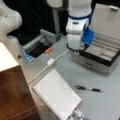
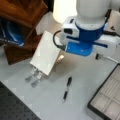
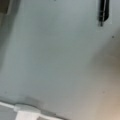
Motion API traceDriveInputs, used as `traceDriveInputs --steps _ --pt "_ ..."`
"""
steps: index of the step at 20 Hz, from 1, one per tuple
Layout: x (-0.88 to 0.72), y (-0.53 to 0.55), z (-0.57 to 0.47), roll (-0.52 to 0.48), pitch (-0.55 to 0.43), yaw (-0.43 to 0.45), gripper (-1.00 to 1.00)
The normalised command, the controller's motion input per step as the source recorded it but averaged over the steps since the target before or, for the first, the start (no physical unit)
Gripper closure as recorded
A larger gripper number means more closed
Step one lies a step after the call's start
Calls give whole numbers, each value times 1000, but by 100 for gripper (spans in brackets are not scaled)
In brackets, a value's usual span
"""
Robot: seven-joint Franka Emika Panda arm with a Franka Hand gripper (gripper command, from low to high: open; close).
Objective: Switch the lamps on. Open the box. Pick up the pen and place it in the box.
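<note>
Lying untouched on the bare counter (image 1: 105,100): pen (image 1: 88,88), long axis roughly parallel to the open box (image 1: 100,60) front, well apart from gripper (image 1: 76,52) hovering beside the box; jaws' state untellable.

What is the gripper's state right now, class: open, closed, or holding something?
Gripper: cannot be told; it hangs by the open box, the pen lying on the table.
</note>
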Motion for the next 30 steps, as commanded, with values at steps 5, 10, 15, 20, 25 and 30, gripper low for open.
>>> traceDriveInputs --steps 5,10,15,20,25,30 --pt "271 -219 -99 -176 -20 466 -100" --pt "266 -22 -49 -132 23 455 -100" --pt "362 23 -20 -111 110 545 -100" --pt "369 33 59 -112 146 410 -100" --pt "252 96 35 -143 172 287 -100" --pt "201 139 -125 -143 149 152 -100"
